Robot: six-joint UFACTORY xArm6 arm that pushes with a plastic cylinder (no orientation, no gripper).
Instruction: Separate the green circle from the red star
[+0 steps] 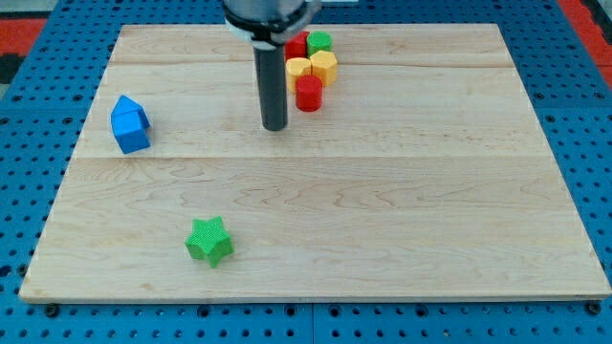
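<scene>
Nearest the view's bottom, a green star point(209, 240) lies alone on the wooden counter point(382, 210), left of centre and well apart from everything else. Farther up, near the view's left edge of the counter, sit two touching blue blocks, a cube with a triangle behind it.

Beyond that, the dark rod comes down from the view's top, and the tip point(275, 126) rests on the counter just left of the cluster of blocks. The arm has no fingers, so nothing is clamped or held; the tip stands just beside the red cylinder point(308, 94), and whether the two touch cannot be told.

The cluster sits near the counter's far edge. The red cylinder is its nearest piece. Behind it, touching, are two yellow blocks point(312, 68), their exact shapes hard to make out. Farthest back, the green circle point(319, 42) sits against a red block point(297, 45), presumably the red star, which the rod partly hides, leaving its shape unclear.
</scene>
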